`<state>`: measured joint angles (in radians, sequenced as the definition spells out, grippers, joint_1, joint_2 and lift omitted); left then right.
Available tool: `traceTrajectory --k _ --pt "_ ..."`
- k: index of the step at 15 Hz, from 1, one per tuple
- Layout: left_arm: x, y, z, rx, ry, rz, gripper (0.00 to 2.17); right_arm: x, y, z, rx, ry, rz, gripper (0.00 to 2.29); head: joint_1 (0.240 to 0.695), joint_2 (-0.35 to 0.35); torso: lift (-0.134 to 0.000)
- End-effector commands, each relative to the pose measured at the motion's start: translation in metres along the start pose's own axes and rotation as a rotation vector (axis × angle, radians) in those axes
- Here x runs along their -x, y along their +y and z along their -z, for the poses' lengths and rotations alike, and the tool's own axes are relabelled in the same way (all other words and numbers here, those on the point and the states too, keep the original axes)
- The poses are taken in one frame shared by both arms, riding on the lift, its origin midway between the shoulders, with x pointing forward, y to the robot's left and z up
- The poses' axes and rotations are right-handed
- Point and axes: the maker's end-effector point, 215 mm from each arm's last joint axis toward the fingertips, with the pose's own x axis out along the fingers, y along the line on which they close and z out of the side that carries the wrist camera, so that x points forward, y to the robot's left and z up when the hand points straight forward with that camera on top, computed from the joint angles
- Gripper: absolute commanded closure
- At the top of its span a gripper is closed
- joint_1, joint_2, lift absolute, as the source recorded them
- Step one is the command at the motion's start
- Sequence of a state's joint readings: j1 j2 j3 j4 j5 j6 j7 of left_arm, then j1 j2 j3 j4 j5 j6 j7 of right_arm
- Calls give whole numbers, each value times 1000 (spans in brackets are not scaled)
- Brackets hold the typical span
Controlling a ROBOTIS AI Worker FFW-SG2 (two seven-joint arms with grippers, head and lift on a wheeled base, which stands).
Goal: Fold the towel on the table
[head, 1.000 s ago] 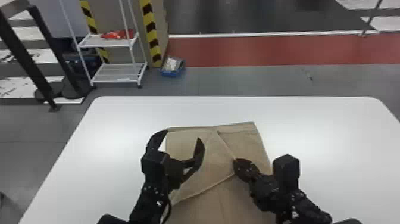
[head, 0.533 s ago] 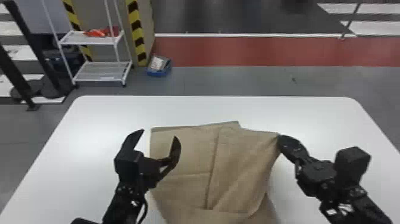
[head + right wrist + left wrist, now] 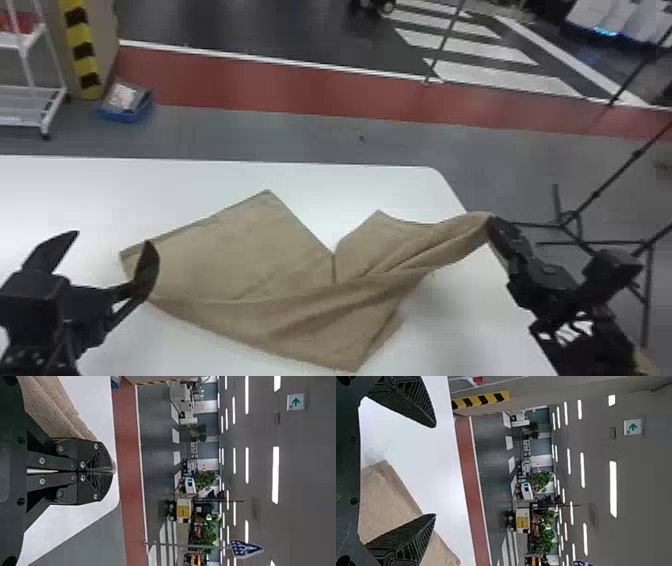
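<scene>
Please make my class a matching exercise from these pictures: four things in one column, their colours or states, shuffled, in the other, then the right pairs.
Things:
1. Towel
2. Left gripper
3. Table
4. Right gripper

Colours or states:
A. White, with a rounded far corner
B. Shut on a stretched-out end of the cloth
C. Tan, with creases running across it
D. Open, with nothing between its fingers

Right pairs: 1-C, 2-D, 3-A, 4-B
</scene>
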<state>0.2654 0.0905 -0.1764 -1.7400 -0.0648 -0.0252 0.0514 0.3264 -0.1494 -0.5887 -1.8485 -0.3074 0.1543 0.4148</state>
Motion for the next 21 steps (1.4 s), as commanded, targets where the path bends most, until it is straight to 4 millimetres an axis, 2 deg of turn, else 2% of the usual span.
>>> traceTrajectory --k 1,4,5,7,8,10,12,15,16,18,19,21 --pt "-1 -7 4 1 7 11 80 -2 2 9 -10 11 -2 1571 695 -350 -109" --pt "-17 -5 27 53 52 49 113 -9 31 23 -16 31 -51 1571 695 -350 -109" --pt "-27 -5 36 114 74 97 323 -11 39 26 -10 37 -63 1571 695 -350 -109" --pt "-36 8 56 156 118 90 363 -12 49 28 -14 40 -90 1571 695 -349 -109" --pt "-39 10 56 147 118 91 363 -13 54 29 -12 43 -99 1571 695 -336 -109" --pt "-45 15 65 136 152 97 400 -13 55 30 -8 46 -104 1571 695 -301 -109" --pt "-45 9 81 135 208 121 414 -13 55 31 -7 47 -104 1571 695 -291 -109" --pt "-42 2 92 129 249 149 414 -14 55 34 -11 51 -105 1571 695 -295 -109" --pt "-41 3 94 130 258 148 539 -15 54 36 -15 55 -104 1571 695 -296 -109" --pt "-38 4 97 132 263 145 920 -16 55 37 -18 54 -105 1571 695 -296 -109" --pt "-38 8 97 133 262 138 1305 -15 54 38 -18 56 -105 1571 695 -295 -109" --pt "-34 13 95 136 255 128 1625 -16 53 40 -20 61 -104 1571 695 -292 -109"
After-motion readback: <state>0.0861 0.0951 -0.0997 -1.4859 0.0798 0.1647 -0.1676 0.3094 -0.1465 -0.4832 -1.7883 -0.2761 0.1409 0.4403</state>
